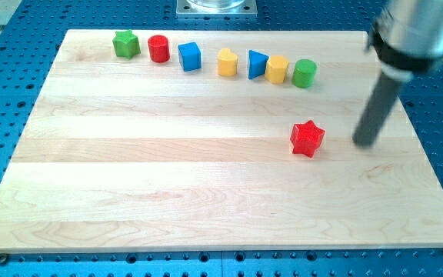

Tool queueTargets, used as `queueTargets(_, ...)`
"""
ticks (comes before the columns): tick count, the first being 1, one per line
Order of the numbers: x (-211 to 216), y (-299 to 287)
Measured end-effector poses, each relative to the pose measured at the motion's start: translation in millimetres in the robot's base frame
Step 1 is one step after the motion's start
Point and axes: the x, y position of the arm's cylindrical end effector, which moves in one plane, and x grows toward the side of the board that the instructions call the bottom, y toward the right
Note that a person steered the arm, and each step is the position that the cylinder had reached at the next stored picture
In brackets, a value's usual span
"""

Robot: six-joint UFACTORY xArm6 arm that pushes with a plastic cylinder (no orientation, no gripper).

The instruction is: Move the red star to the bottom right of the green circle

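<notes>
While the red star (308, 138) lay below the green circle (304, 73), well apart | risk: a push from my tip (366, 143), just right of the star, could drive it leftward, away from the goal | rod hung straight down | no pincer; tip touched nothing

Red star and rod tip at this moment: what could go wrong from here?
My tip sits at the view's right of the red star, apart from it. A push from there would likely send the star leftward, away from the spot below-right of the green circle. An upward push could carry it into the green circle or the yellow block beside it.
</notes>
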Motion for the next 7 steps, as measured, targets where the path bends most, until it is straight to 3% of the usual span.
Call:
queueTargets(1, 56.9, -55.0)
queueTargets(2, 48.7, -85.8)
queueTargets(5, -76.9, -54.8)
queueTargets(6, -42.6, -42.2)
queueTargets(7, -38.5, -70.6)
